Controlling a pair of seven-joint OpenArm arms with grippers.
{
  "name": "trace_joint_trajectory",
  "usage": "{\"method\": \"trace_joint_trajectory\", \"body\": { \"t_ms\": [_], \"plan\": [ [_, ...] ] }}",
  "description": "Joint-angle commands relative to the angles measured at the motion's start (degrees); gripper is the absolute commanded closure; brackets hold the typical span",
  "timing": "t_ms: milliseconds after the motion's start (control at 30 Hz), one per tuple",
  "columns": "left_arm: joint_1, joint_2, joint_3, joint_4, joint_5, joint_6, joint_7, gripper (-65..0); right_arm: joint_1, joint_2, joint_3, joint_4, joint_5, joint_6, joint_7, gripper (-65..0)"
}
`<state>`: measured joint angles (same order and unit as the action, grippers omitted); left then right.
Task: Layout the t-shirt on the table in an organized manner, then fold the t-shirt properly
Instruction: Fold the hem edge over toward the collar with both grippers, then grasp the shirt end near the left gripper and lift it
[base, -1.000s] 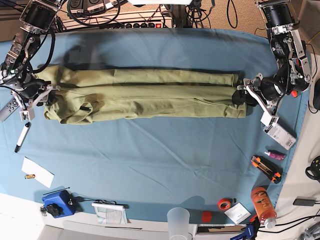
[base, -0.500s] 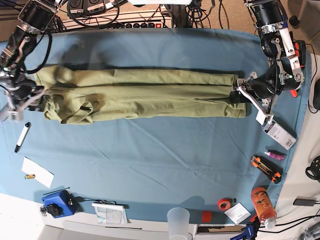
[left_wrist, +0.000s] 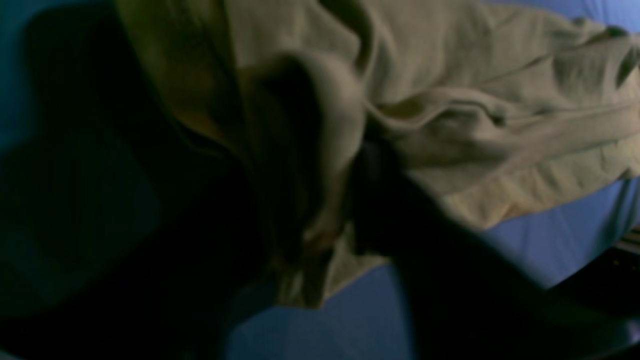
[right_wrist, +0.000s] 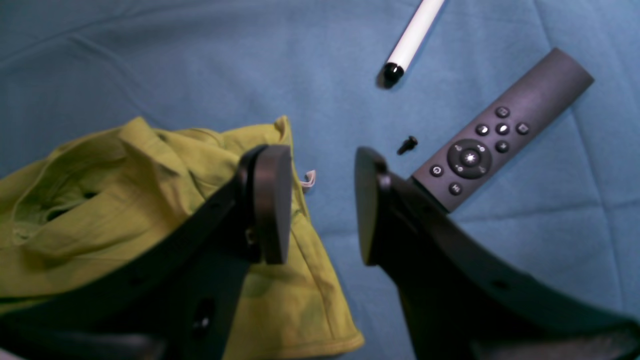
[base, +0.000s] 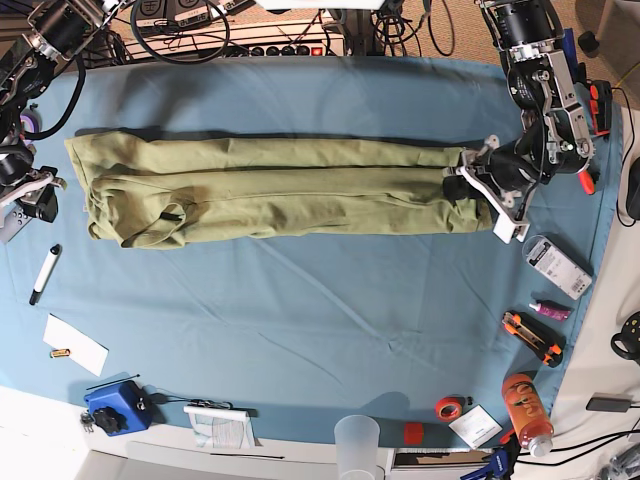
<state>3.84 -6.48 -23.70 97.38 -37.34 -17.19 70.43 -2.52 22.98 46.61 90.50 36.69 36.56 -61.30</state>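
The left end effector (base: 462, 186) pinched the t-shirt (base: 270, 190) hem, cloth bunched between its fingers. The right end effector (right_wrist: 320, 200) gaped empty, shirt edge beside it on the table (base: 320, 330).

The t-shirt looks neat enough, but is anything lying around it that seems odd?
Yes: a small black screw lies loose on the table, between the remote and the t-shirt, near a pen.

base overhead; wrist views close, sharing t-shirt (base: 270, 190).
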Motion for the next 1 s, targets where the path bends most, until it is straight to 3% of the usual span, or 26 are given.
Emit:
{"method": "trace_joint_trajectory", "body": {
  "t_ms": [0,33,167,600,833,967],
  "plan": [
    [-0.68,-0.24,-0.07,0.87,-0.83,-0.15,-0.5,-3.9,0.61,1.46,0.37,1.05,1.03,0.33,1.31,-21.7],
    [-0.68,-0.26,-0.09,0.87,-0.83,-0.15,-0.48,0.0,0.61,1.46,0.37,1.05,1.03,0.33,1.31,-21.7],
    [-1.31,-0.9,-0.11,0.96,-0.81,-0.15,-1.07,0.0,0.61,1.46,0.37,1.05,1.03,0.33,1.77,-21.7],
    [-3.98,-12.41,-0.55,1.22,-1.33,-0.2,0.22,0.0,0.61,1.44,0.37,1.05,1.05,0.33,2.14,-21.7],
    [-2.8,-12.22,-0.42,8.79,-15.15,-7.41,2.67,0.0,0.61,1.44,0.37,1.05,1.03,0.31,2.14,-21.7],
    [0.9,-10.62,-0.26,16.57,-16.31,-8.81,1.88,0.0,0.61,1.44,0.37,1.05,1.03,0.33,2.12,-21.7]
  ]
}}
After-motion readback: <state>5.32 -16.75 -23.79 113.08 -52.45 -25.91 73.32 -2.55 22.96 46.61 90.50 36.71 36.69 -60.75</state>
